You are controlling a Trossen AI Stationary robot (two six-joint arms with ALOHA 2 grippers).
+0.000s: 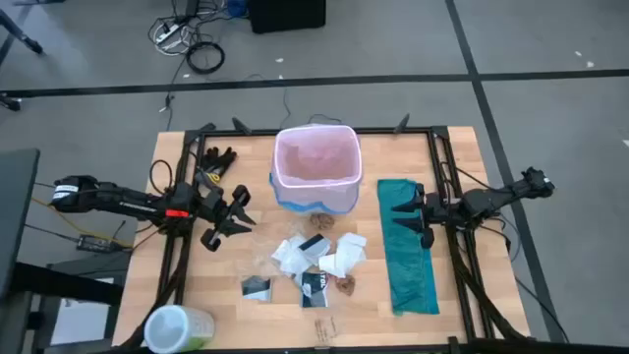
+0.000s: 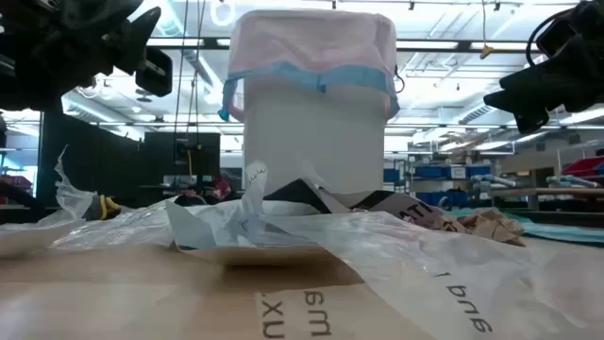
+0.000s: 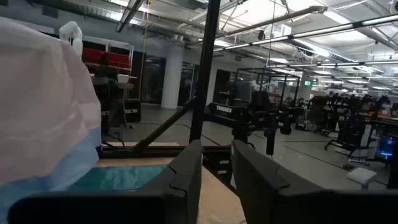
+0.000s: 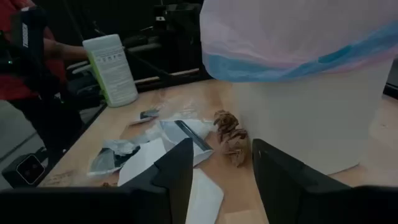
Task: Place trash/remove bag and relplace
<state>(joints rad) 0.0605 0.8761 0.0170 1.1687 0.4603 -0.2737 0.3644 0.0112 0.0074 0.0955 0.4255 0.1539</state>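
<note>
A white bin (image 1: 316,187) stands at the back middle of the table (image 1: 197,285), lined with the pale pink bag (image 1: 315,155), whose blue band folds over the rim. The trash (image 1: 314,261), crumpled papers, packets and brown scraps, lies scattered on the wood just in front of the bin. The left gripper (image 1: 239,216) hangs left of the bin, fingers spread with nothing between them. The right gripper (image 1: 405,218) hovers over a teal-green bag (image 1: 411,246) on the right, fingers likewise apart and empty. A white canister (image 1: 179,328) sits at the front left corner.
</note>
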